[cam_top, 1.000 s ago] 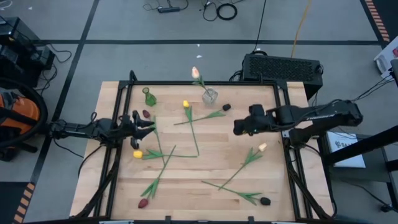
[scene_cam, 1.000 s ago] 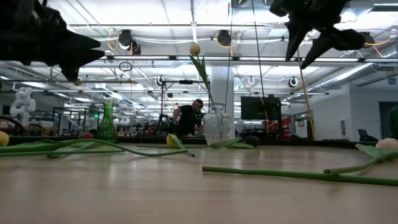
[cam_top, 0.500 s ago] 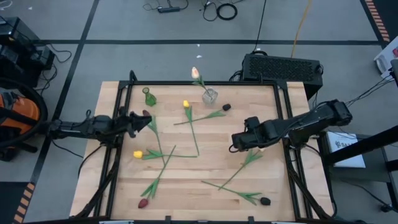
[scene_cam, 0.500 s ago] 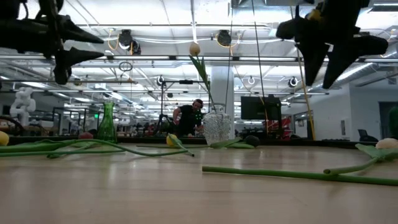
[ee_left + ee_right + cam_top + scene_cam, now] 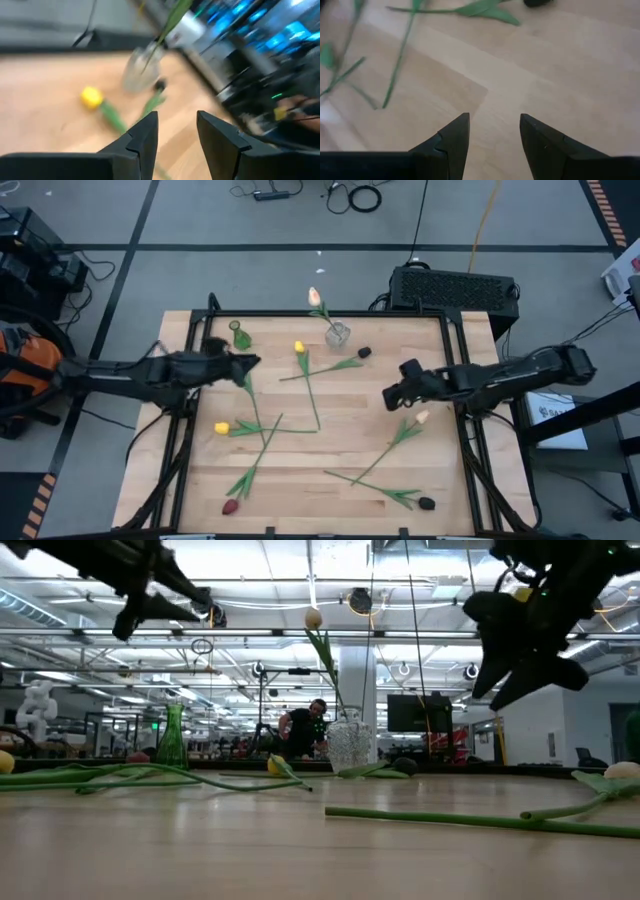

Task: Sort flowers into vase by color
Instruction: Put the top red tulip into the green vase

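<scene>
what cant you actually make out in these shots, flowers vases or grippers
- Clear glass vase, left wrist view: smeared by motion blur, its contents unreadable.
- Green vase, high view: too small to see inside.
- Dark red tulip by the left gripper, high view: hidden under the arm.

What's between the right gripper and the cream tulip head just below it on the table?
Nothing. In the high view the right gripper hangs open next to the cream tulip head, with only bare wooden table between them. The gripper holds nothing.
</scene>
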`<state>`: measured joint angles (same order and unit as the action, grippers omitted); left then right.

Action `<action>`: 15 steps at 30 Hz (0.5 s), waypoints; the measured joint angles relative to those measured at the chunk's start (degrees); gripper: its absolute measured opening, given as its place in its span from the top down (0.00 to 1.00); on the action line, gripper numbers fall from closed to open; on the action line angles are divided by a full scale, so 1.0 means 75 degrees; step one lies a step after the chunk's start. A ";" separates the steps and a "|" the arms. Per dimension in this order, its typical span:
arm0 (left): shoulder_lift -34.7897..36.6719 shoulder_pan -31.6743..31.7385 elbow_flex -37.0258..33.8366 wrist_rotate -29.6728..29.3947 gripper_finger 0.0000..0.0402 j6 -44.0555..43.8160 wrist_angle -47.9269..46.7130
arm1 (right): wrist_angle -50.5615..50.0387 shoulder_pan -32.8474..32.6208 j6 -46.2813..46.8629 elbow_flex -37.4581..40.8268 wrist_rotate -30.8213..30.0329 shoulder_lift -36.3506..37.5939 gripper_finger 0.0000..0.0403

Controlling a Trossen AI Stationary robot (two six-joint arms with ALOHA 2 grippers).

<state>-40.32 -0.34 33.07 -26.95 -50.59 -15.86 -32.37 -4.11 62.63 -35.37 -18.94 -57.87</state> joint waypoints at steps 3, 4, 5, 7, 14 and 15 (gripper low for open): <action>-0.1158 -0.0006 0.0422 0.0056 0.64 -0.1414 -0.0972 | -0.0163 0.0471 -0.0564 0.0423 0.0223 0.0825 0.59; -0.1511 -0.0006 0.0526 0.0127 0.64 -0.1858 -0.1313 | -0.0261 0.0658 -0.0767 0.0537 0.0340 0.1093 0.59; -0.1842 -0.0006 0.0651 0.0171 0.64 -0.2256 -0.1621 | -0.0352 0.0842 -0.0983 0.0620 0.0473 0.1336 0.59; -0.2394 -0.0006 0.0885 0.0186 0.64 -0.2991 -0.2143 | -0.0450 0.1189 -0.1443 0.0718 0.0740 0.1802 0.59; -0.3313 0.0210 0.1057 0.0608 0.64 -0.5638 -0.3816 | -0.0414 0.2065 -0.2940 0.0740 0.1223 0.2691 0.59; -0.3392 0.0243 0.1057 0.0747 0.64 -0.5898 -0.3962 | -0.0424 0.2159 -0.3063 0.0740 0.1321 0.2733 0.59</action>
<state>-65.76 1.49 40.99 -21.35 -94.82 -45.58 -35.55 12.08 39.66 -29.82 -9.03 -37.37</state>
